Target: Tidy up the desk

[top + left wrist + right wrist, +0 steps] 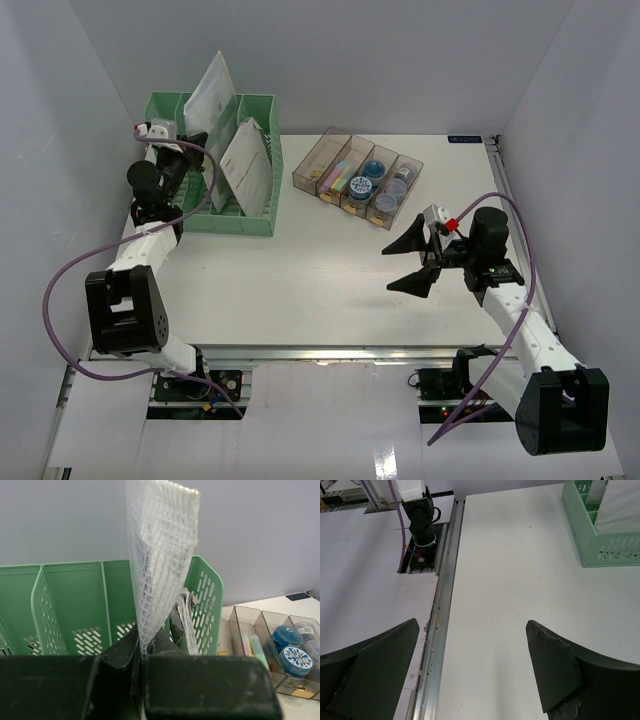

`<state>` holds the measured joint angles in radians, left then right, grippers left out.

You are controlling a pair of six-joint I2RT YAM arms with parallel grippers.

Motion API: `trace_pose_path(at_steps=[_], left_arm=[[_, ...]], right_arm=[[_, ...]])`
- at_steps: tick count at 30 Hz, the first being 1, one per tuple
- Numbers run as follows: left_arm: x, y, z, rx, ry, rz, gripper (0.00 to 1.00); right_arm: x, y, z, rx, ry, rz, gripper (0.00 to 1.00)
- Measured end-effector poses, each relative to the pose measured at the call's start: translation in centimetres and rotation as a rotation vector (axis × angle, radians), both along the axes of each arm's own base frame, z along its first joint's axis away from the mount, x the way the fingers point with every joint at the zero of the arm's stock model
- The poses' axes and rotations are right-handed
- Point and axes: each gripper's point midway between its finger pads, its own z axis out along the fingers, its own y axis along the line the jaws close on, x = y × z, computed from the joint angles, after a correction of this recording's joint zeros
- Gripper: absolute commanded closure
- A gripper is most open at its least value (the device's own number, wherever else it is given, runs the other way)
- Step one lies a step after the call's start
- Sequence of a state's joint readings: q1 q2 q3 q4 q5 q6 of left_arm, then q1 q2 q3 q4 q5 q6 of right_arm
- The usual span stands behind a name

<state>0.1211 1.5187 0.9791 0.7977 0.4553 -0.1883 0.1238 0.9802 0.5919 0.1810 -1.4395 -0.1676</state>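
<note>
The desk is a large white tabletop with an aluminium rail along its front edge. My left gripper is at the green file rack at the back left. It is shut on the near side edge of a white mesh pouch, which stands upright with its lower part in the rack. The pouch also shows in the top view. My right gripper hovers wide open and empty over the right half of the desk; in its wrist view only bare tabletop lies between the fingers.
A second white document leans in the rack's right slot, with papers behind the pouch. A clear four-compartment tray with small items stands at the back centre, also in the left wrist view. White walls enclose the desk.
</note>
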Motion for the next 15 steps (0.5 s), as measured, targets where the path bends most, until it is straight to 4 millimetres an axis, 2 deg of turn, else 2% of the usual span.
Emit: trace_pose_path(at_steps=[2,4,6,7,9,11,12,15], left_arm=[[-0.2,0.0,-0.4,0.0,-0.004,0.002,0.99],[-0.4,0.0,-1.4,-0.001,0.007,0.002,0.9],[-0.6,0.0,-2.5,-0.002,0.028,0.003,0.75],[-0.7,0.0,-3.1,-0.002,0.039,0.003,0.64],[-0.9,0.0,-3.9,-0.002,0.054,0.003,0.37],[-1.1,-0.1,-4.4,0.002,0.061,0.003,0.19],[-1.3,-0.1,-4.5,-0.001,0.066,0.002,0.13],[-1.9,0.0,-4.2,-0.001,0.074,0.011,0.04]], right_arm=[[0.0,0.0,0.0,0.0,0.0,0.0,0.06],[0.0,0.0,0.0,0.0,0.001,0.0,0.06],[0.1,0.0,-0.1,0.0,0.002,0.0,0.06],[0.1,0.0,-0.1,0.0,0.002,0.0,0.06],[0.1,0.0,-0.1,0.0,0.002,0.0,0.06],[0.1,0.0,-0.1,0.0,0.002,-0.001,0.06],[0.1,0.0,-0.1,0.0,0.002,-0.002,0.06],[0.3,-0.2,-0.1,-0.001,0.002,-0.011,0.06]])
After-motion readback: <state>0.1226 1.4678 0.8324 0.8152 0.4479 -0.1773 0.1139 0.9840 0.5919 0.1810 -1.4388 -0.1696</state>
